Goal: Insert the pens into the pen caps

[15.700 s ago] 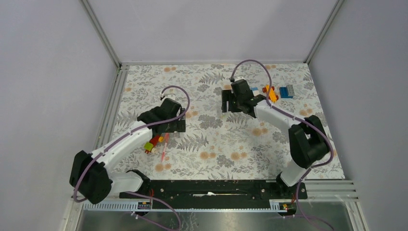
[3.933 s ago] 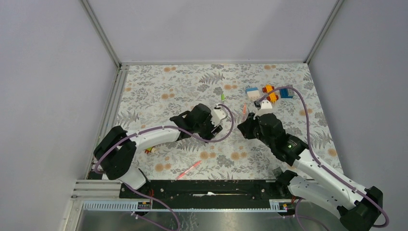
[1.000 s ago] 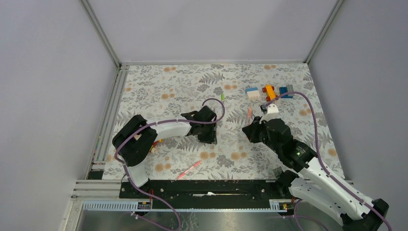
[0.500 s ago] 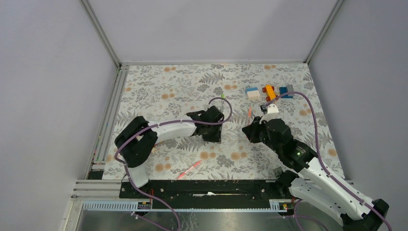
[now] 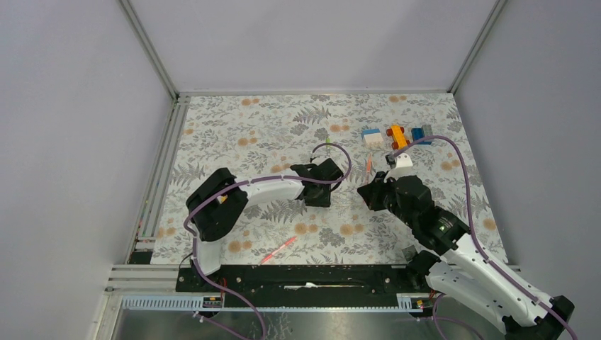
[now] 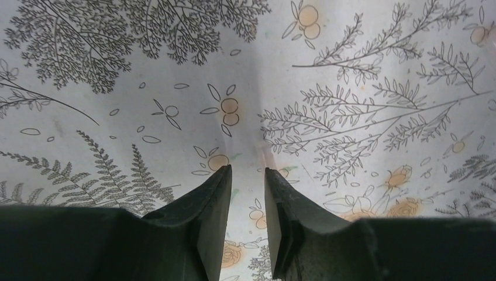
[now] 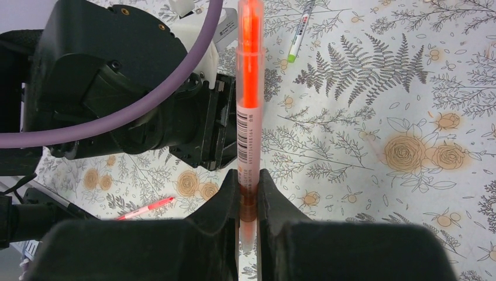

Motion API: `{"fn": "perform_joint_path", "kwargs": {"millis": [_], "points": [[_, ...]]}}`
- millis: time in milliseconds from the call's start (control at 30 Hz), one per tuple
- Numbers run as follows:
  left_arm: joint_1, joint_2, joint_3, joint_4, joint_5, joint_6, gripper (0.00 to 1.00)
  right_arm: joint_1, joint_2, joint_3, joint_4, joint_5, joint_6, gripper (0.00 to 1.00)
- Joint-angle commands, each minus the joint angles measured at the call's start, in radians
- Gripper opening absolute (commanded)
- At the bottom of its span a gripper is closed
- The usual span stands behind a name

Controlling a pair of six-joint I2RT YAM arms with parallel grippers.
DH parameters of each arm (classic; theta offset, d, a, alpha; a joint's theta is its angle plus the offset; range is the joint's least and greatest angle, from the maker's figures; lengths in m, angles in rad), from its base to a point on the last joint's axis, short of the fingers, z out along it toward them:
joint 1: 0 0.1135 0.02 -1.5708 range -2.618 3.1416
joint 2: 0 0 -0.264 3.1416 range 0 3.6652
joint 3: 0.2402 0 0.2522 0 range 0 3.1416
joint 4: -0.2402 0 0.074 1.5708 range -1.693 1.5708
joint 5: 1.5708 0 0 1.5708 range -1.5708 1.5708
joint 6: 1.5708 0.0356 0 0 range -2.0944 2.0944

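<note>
Fern-printed cloth [image 5: 234, 127] lies flat between grey walls [image 5: 312, 42], where the right gripper [image 7: 248, 175] is clamped on a red pen [image 7: 250, 70] near the middle, and the left gripper [image 6: 247, 171], slightly apart and empty, has moved right, nearer to it.

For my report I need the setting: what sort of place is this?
Probably a laboratory robot test cell: a left arm and right arm bolted on a black rail, plain grey walls in a metal frame. The right tool grips an orange pen over a floral cloth.
</note>
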Motion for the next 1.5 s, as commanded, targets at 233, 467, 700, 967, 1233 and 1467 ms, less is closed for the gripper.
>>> {"fn": "perform_joint_path", "kwargs": {"millis": [233,467,700,967,1233,1467], "points": [[-0.024,0.047,0.039,0.051,-0.08,-0.059,0.32,-0.006,-0.018,0.013,0.015,-0.004,-0.006,0.0],[-0.044,-0.026,0.007,0.083,-0.109,-0.097,0.38,-0.006,-0.031,0.022,0.004,0.0,-0.004,0.0],[-0.078,-0.051,0.016,0.14,-0.129,-0.153,0.45,-0.006,-0.068,0.072,-0.032,0.06,-0.02,0.0],[-0.098,0.074,0.169,0.13,-0.124,-0.167,0.48,-0.006,-0.101,0.097,-0.059,0.092,-0.022,0.0],[-0.11,0.218,0.335,0.103,-0.18,-0.152,0.49,-0.006,-0.138,0.098,-0.081,0.105,-0.02,0.0],[-0.118,0.354,0.482,0.063,-0.225,-0.106,0.46,-0.005,-0.156,0.082,-0.081,0.101,-0.017,0.0]]}}
